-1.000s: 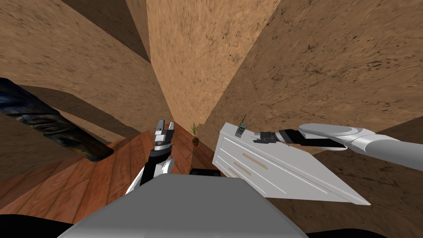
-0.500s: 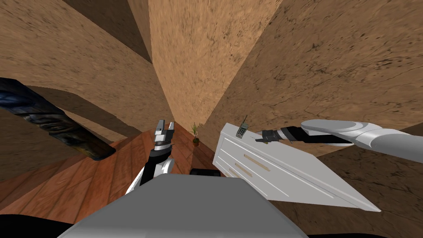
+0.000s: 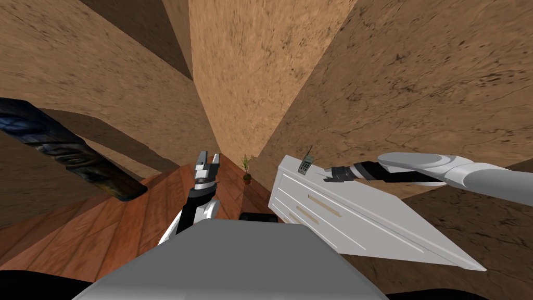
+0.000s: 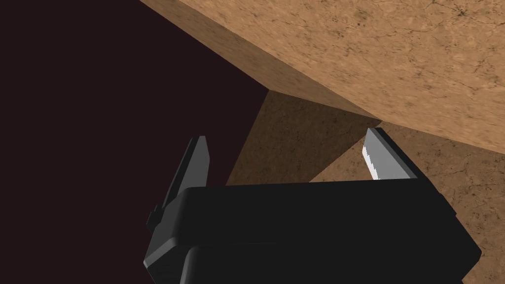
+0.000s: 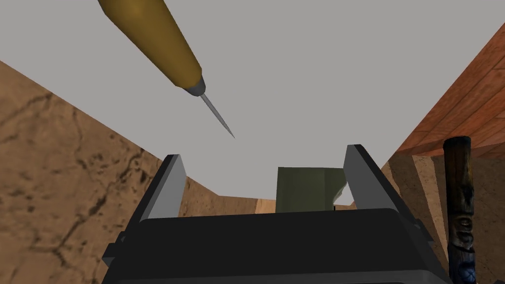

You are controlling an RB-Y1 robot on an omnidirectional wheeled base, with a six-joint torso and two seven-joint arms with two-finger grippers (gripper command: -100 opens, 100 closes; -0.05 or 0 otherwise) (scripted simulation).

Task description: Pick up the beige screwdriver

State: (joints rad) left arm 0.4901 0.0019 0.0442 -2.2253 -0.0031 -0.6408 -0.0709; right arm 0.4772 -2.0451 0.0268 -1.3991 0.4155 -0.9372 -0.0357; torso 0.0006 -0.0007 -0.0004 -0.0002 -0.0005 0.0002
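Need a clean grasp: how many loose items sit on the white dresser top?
2. The screwdriver lies just ahead of the open right gripper, outside its fingers; a green handset sits near the far corner of the dresser. The arm may hide others.

You have the screwdriver lying on the pale grey dresser top. Its ochre handle tapers to a thin, pointed grey shaft.

Even warm light, mid-bright; hard-edged shadows; heavy wide-lens splay twd head-view corners.
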